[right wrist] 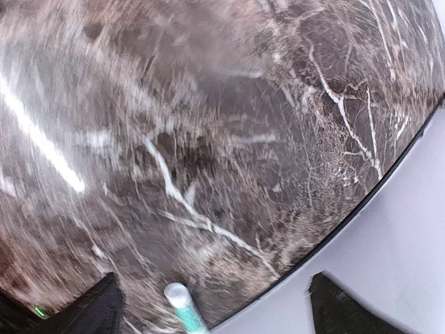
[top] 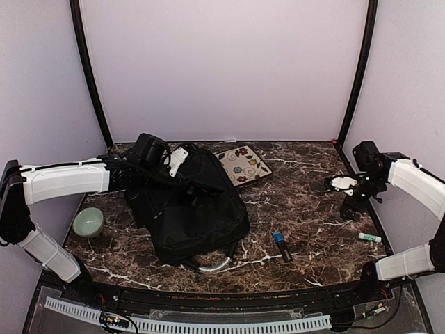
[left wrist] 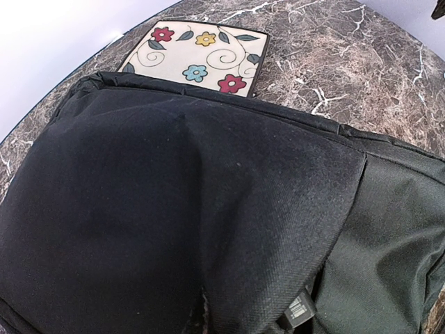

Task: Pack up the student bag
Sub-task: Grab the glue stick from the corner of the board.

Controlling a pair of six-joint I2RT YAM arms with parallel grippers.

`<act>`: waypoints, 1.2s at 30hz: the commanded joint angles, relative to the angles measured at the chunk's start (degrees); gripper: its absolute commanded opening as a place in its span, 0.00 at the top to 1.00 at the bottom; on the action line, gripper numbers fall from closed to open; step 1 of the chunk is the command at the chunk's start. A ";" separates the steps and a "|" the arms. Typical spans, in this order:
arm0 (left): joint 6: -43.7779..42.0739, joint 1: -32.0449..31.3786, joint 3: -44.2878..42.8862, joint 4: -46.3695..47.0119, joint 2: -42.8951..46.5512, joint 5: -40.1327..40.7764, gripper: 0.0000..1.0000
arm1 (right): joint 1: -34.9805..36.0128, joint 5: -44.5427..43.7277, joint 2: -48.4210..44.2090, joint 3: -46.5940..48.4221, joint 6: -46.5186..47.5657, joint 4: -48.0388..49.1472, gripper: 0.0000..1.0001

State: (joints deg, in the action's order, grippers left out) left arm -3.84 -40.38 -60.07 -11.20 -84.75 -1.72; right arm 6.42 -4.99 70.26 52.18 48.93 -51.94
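Note:
The student bag (top: 191, 212), a large black fabric backpack, lies left of centre with its grey curved handle (top: 214, 264) toward the near edge. My left gripper (top: 154, 154) sits at the bag's far top edge. In the left wrist view raised black bag fabric (left wrist: 174, 209) fills the frame, hides the fingers and puckers where the jaws are. My right gripper (top: 352, 206) hovers open and empty over the table's right side. Its fingertips (right wrist: 101, 309) stand wide apart, with a white-and-green tube (right wrist: 182, 306) between them on the table.
A floral square plate (top: 242, 164) lies behind the bag and shows in the left wrist view (left wrist: 198, 52). A pale green bowl (top: 88, 223) is at the left. A blue-capped marker (top: 281, 246) and the tube (top: 369, 238) lie at the right.

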 commanded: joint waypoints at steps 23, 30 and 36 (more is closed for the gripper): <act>0.58 0.13 -2.43 4.15 1.67 -3.03 1.00 | -25.00 -7.57 4.70 -13.31 27.92 8.08 0.44; 0.65 0.13 -2.38 4.17 1.30 -2.69 1.00 | -26.29 -8.83 8.36 -14.34 28.12 11.30 0.47; 0.73 0.08 -2.50 4.14 0.75 -2.79 1.00 | -26.81 -10.37 11.08 -16.06 27.76 13.70 0.64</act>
State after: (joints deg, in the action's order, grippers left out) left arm -3.84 -40.27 -60.07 -11.20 -84.75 -2.09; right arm -19.77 -13.89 79.13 38.33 76.69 -41.52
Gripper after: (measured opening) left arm 0.057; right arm 0.402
